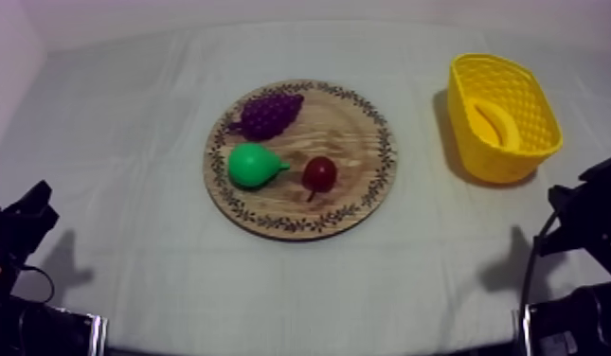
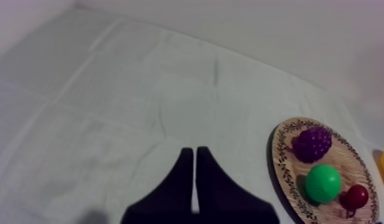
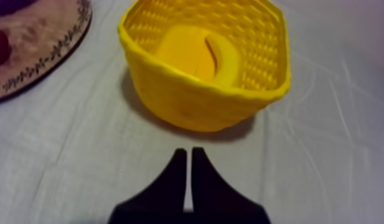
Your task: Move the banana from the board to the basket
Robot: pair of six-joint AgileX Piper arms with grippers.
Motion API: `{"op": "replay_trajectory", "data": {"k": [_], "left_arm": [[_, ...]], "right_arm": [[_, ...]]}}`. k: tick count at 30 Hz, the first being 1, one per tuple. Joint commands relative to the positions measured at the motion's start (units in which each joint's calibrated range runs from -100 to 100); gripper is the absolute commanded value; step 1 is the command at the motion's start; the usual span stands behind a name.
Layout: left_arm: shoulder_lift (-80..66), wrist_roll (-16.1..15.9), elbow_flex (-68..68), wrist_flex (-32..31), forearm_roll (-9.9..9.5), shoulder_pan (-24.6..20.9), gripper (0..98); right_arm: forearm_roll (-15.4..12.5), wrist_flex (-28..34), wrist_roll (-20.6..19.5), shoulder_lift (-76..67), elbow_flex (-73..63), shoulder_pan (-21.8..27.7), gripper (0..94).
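No readable text, label, brand, number or sign appears on anything.

Banana (image 1: 495, 121) in yellow basket (image 1: 504, 163), pear (image 1: 255, 165), grapes (image 1: 269, 114), small red fruit (image 1: 319, 173) on board (image 1: 354, 133)

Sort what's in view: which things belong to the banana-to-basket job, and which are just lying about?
Belong to the job:
banana, already lying inside the basket
yellow basket, at the table's right side
wooden board, the pick-up place

Just lying about, all on the board:
bunch of grapes
pear
small red fruit
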Motion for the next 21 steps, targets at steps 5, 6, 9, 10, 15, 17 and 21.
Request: {"op": "replay_trajectory", "data": {"k": [5,6,9,10,15,17,21], "left_arm": [[0.0,0.0,0.0,0.0,0.02,0.0,0.1],[0.0,0.0,0.0,0.0,0.02,0.0,0.1],[0.0,0.0,0.0,0.0,0.02,0.0,0.1],[0.0,0.0,0.0,0.0,0.02,0.0,0.1],[0.0,0.0,0.0,0.0,0.02,0.0,0.1],[0.0,0.0,0.0,0.0,0.02,0.0,0.1],[0.0,0.0,0.0,0.0,0.02,0.0,0.1]], "right_arm": [[1.8,2.6,-7.4,-5.2,-0.5,0.4,0.6],[2.1,2.9,-8.2,-6.0,-0.5,0.4,0.6],[2.8,3.8,-9.9,-8.2,-0.7,0.5,0.5],[2.9,4.1,-10.3,-8.7,-0.7,0.5,0.5],[3.2,4.8,-11.4,-9.6,-0.8,0.8,0.5],[3.2,4.9,-11.8,-9.7,-0.9,1.0,0.5],[3.3,-0.2,-10.0,-9.8,0.4,1.2,0.5]]}}
